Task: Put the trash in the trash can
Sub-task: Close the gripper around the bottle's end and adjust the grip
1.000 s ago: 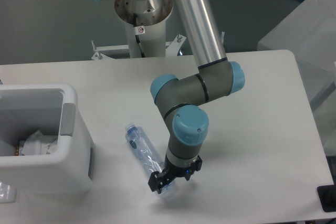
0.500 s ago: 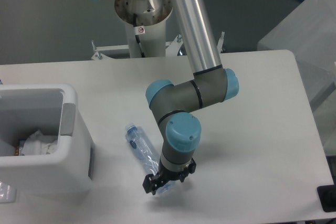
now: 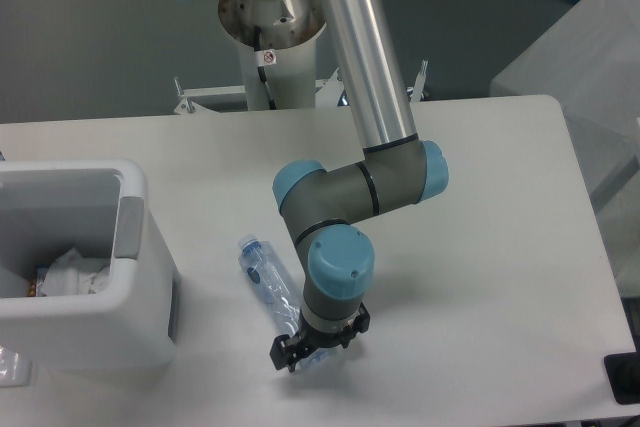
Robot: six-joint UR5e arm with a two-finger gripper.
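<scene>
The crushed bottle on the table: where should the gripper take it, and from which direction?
Grip the crushed bottle across its narrow width near the lower end, coming from above. It lies flat on the table, long and slim, running diagonally with its cap toward the trash can. The gripper is already over that end; it has not closed yet.

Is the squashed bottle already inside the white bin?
No, the bottle lies on the table, to the right of the white bin, with the tool at its lower end.
</scene>
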